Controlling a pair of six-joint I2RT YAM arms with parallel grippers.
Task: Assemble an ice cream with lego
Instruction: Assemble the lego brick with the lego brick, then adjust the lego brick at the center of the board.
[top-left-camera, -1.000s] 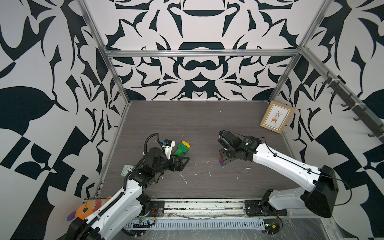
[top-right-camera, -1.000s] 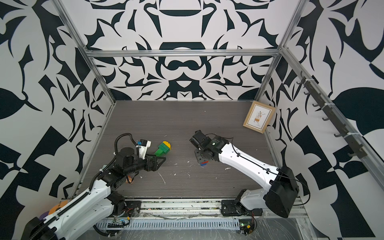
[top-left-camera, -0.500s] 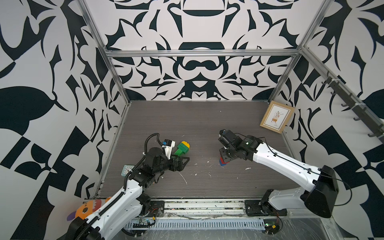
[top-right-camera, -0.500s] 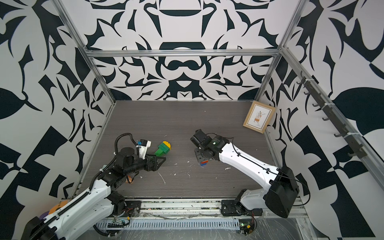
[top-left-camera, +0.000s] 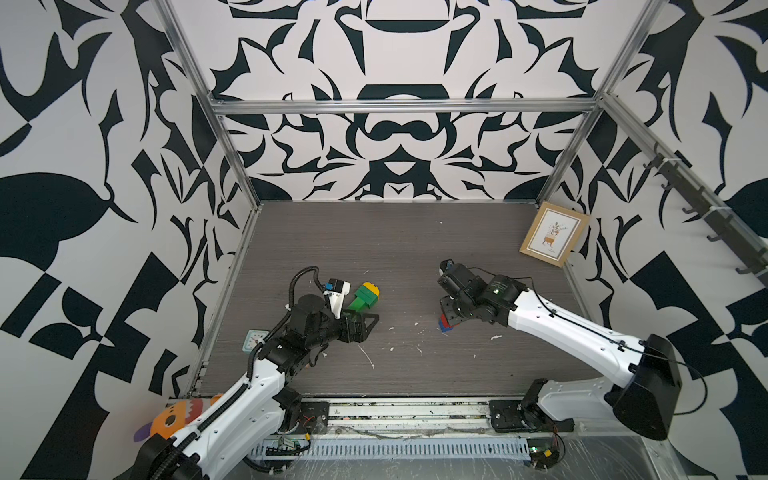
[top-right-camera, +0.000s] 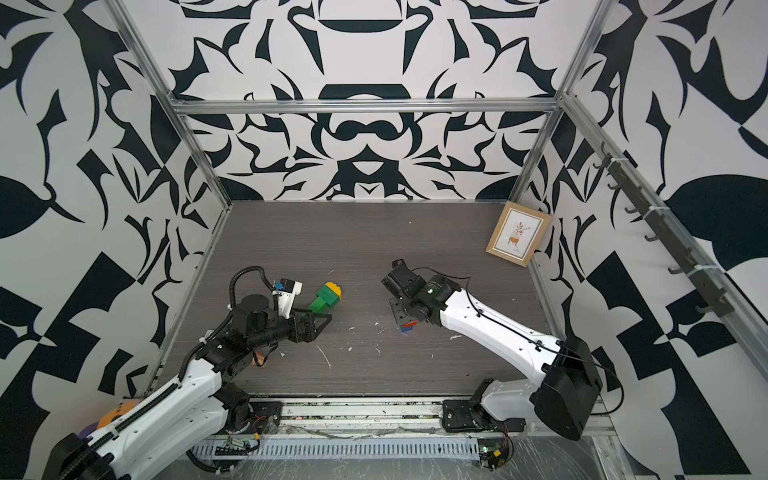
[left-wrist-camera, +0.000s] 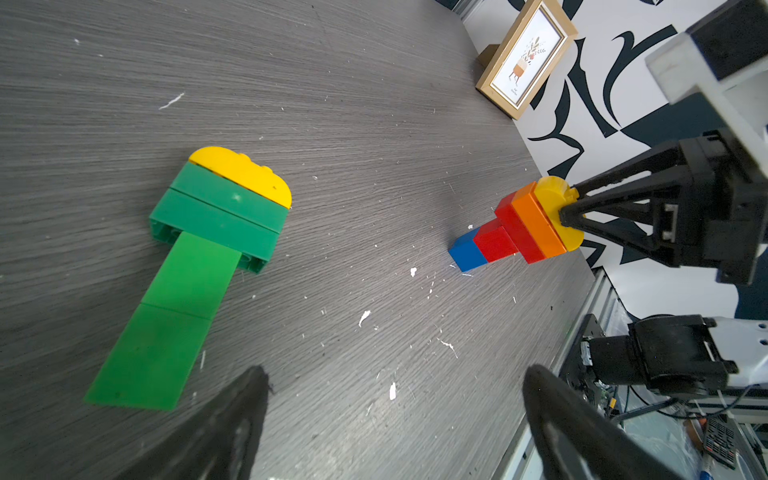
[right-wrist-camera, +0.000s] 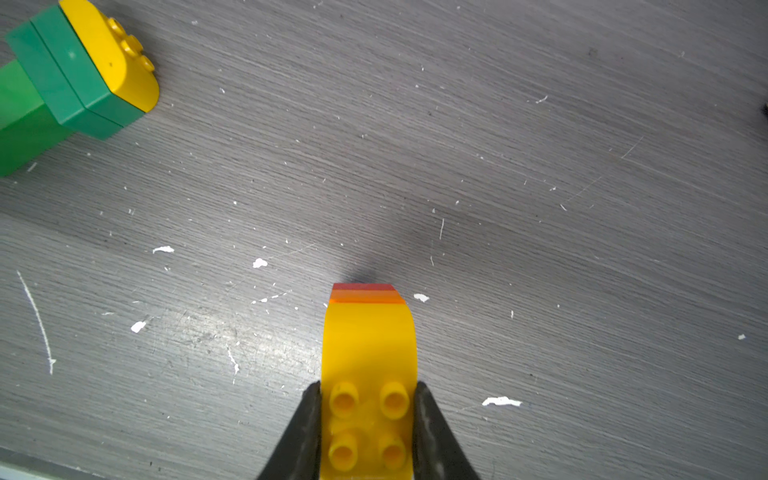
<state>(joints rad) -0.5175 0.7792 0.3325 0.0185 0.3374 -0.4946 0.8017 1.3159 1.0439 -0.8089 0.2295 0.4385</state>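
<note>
A lego stack (left-wrist-camera: 515, 232) of blue, red, orange and a rounded yellow top brick stands on the table with its blue end down. My right gripper (right-wrist-camera: 368, 388) is shut on the yellow top brick (right-wrist-camera: 368, 340), one finger on each side of it. In both top views only the stack's red and blue foot (top-left-camera: 446, 323) (top-right-camera: 407, 328) shows under that gripper. A second lego piece (top-left-camera: 363, 297) (left-wrist-camera: 216, 232), green with a yellow rounded end, lies flat on the table. My left gripper (left-wrist-camera: 397, 374) (top-left-camera: 365, 322) is open and holds nothing, just beside the green stem.
A framed picture (top-left-camera: 554, 238) leans on the right wall at the back. A small clock (top-left-camera: 253, 340) lies by the left wall, next to my left arm. A plush toy (top-left-camera: 174, 419) sits off the table's front left corner. White specks dot the tabletop.
My right gripper's jaws have closed onto the yellow top brick of the stack. Both arms have stayed almost where they were.
</note>
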